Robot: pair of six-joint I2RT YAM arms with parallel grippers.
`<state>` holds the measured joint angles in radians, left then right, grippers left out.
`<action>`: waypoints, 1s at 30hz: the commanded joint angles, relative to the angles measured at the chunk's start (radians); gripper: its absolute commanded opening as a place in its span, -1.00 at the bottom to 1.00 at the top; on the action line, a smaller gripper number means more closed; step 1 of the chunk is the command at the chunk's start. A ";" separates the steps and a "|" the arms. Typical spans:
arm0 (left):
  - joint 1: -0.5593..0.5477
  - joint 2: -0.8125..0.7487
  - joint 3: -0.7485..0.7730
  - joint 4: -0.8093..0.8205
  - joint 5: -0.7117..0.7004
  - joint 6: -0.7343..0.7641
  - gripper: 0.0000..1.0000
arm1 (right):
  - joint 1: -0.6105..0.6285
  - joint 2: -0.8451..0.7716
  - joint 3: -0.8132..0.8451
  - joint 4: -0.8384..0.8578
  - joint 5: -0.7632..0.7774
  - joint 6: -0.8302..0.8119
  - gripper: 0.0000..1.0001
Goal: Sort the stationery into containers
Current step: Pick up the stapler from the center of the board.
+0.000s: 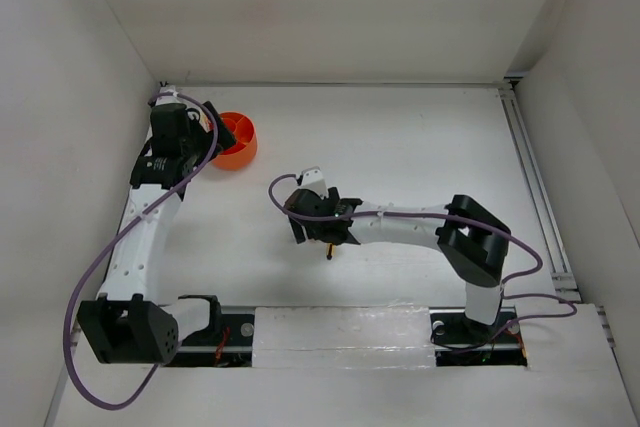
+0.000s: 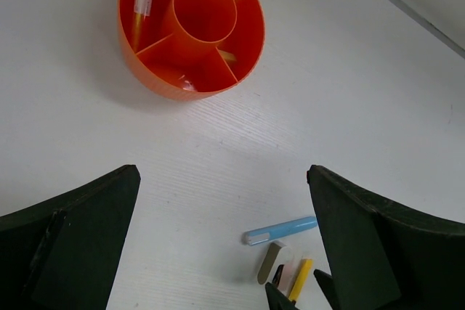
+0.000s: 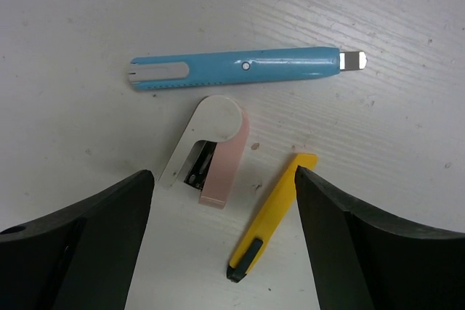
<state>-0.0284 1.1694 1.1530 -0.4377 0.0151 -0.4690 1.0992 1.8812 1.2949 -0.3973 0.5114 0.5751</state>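
Two items, white-pink mini stapler and yellow utility knife, lie between spread right claw (image 3: 221, 173).

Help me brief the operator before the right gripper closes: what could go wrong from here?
1. The open right gripper straddles both the white-and-pink mini stapler and the yellow black-tipped utility knife, which lie close together. Closing may catch both or flick one away.
2. The yellow knife's pale end lies right beside one finger, so it could be pushed or pinned rather than gripped.
3. The blue utility knife lies just beyond them, and a skidding piece might knock it.
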 commanded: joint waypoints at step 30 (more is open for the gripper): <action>0.001 -0.053 -0.015 0.050 0.052 0.004 1.00 | 0.014 0.093 0.018 0.040 -0.027 0.121 -0.37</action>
<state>-0.0284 1.1461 1.1515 -0.4225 0.0563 -0.4690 1.1080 1.9774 1.3212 -0.4000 0.4942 0.6895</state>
